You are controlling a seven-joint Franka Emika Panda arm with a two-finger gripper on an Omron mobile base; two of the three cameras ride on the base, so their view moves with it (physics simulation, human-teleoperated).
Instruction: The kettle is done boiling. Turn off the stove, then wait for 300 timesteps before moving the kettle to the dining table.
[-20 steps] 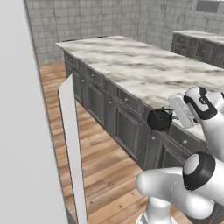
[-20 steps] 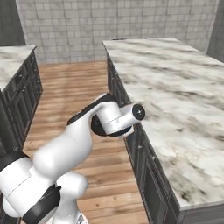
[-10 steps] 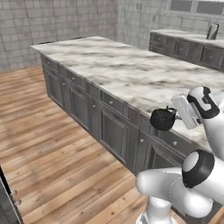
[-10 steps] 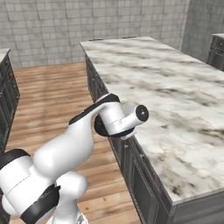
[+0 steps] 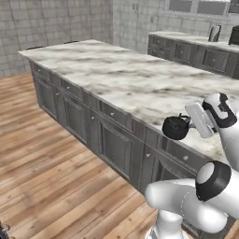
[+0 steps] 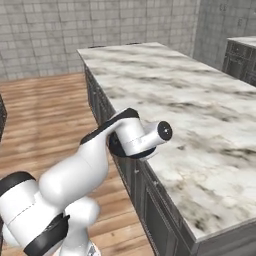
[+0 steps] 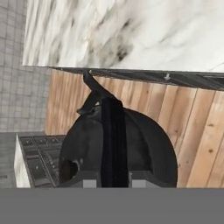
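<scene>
Base swung round since a second ago: marble dining table surface (image 5: 116, 79) now alongside. Hand (image 5: 189, 125) clenched on kettle (image 5: 175, 128) handle, hovering at the edge; placement next.

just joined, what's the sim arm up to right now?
The white arm's gripper is shut on the thick handle of the small squat black kettle and holds it in the air beside the long island with the veined marble top, at its near edge, level with the top, in front of the dark grey cabinet fronts. The kettle is not yet set down on the marble. In the hand view the grey cabinets show past the kettle.
</scene>
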